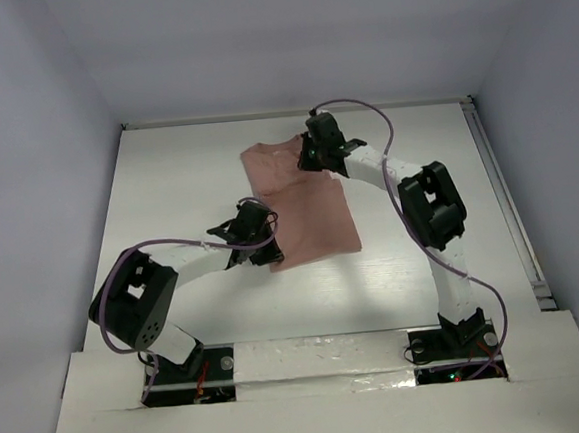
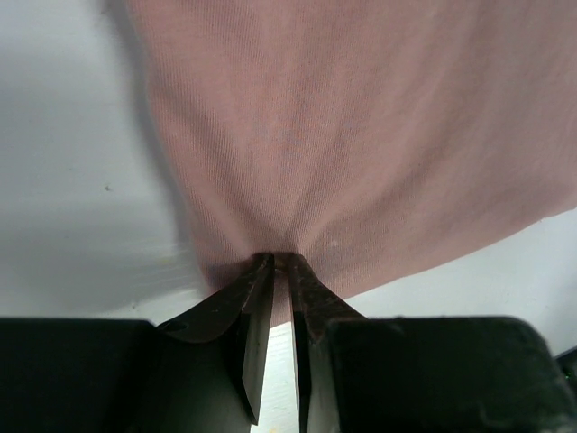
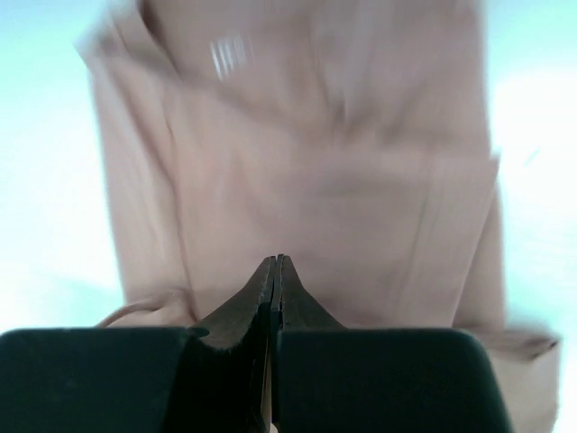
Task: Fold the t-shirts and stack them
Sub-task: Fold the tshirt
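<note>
On the bench (image 1: 169, 216), overhead shows the whole t-shirt (image 1: 303, 200); only wrist views show left fingers (image 2: 257, 302) pinching puckered cloth and right fingers (image 3: 243, 311) pressed together.

The right gripper (image 3: 275, 263) is pressing its two dark fingers (image 3: 239, 311) flat together with no gap, their tips in the air above the blurred salmon-pink t-shirt (image 3: 306, 153), which is spreading away between strips of white bench (image 3: 45, 225) on both sides.

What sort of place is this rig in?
Probably a lab test cell: plain white walls box in a white planked table carrying two bolted robot arms and one dusty salmon-pink cotton t-shirt.
</note>
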You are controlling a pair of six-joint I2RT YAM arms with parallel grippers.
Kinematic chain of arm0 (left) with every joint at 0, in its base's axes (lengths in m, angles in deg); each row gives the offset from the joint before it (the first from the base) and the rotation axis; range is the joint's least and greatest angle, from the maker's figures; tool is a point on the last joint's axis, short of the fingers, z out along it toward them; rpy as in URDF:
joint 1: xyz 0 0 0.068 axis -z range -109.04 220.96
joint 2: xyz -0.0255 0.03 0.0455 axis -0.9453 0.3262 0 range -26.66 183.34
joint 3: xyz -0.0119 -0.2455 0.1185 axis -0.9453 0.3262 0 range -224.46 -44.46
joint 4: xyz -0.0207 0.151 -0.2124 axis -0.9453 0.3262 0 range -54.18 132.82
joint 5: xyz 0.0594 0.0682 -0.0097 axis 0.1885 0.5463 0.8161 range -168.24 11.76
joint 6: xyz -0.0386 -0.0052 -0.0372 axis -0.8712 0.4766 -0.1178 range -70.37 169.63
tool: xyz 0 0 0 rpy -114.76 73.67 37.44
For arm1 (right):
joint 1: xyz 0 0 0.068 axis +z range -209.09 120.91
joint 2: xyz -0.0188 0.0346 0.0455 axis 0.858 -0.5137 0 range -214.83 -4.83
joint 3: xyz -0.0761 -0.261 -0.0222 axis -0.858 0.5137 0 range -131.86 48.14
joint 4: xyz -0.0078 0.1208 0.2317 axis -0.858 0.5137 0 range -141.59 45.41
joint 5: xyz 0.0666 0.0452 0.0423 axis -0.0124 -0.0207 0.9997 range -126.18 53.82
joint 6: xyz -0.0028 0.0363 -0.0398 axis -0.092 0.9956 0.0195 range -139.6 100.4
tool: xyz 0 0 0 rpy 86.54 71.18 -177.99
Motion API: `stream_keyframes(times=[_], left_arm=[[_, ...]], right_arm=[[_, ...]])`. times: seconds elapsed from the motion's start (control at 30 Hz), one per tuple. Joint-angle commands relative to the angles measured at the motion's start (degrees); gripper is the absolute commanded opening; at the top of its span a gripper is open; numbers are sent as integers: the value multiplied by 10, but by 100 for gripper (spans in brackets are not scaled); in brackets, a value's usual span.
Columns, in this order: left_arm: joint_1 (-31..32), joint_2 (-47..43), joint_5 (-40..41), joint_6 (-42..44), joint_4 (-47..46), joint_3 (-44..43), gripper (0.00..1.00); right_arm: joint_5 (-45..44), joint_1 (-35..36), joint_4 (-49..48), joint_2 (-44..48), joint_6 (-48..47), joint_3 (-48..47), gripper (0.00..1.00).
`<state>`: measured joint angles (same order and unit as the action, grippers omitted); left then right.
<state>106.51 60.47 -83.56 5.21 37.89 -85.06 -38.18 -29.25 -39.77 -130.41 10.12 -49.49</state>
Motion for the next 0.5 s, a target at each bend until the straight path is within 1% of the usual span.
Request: stream_keyframes(times=[0.0,0.03,0.07,0.17,0.2,0.23,0.27,0.3,0.33,0.4,0.43,0.47], left_arm=[[0,-9,48,20,92,11,12],[0,-13,48,21,102,5,12],[0,-16,65,23,108,-5,12],[0,-33,77,30,135,-40,12],[0,-36,83,32,144,-51,13],[0,-45,84,36,158,-72,14],[-5,-49,86,36,162,-80,16],[-5,-52,84,35,168,-87,21],[-13,-61,81,30,176,-93,23],[-20,-73,77,22,180,-89,28],[-34,-87,73,18,180,-83,30],[-41,-94,66,8,176,-62,32]], right_arm=[[-40,-20,-22,2,-16,-79,0],[-35,-20,-15,-1,-16,-86,0],[-21,-20,-10,-1,-19,-86,0],[16,-20,-11,46,-18,-20,0],[36,-20,-30,99,-17,16,0],[60,-20,-39,130,-12,94,0],[76,-20,-47,158,-5,133,0],[88,-20,-48,184,-2,168,0],[115,-20,-43,231,2,234,0],[134,-20,-43,282,17,308,0],[143,-20,-43,308,20,346,0],[152,-20,-39,357,24,409,0]])
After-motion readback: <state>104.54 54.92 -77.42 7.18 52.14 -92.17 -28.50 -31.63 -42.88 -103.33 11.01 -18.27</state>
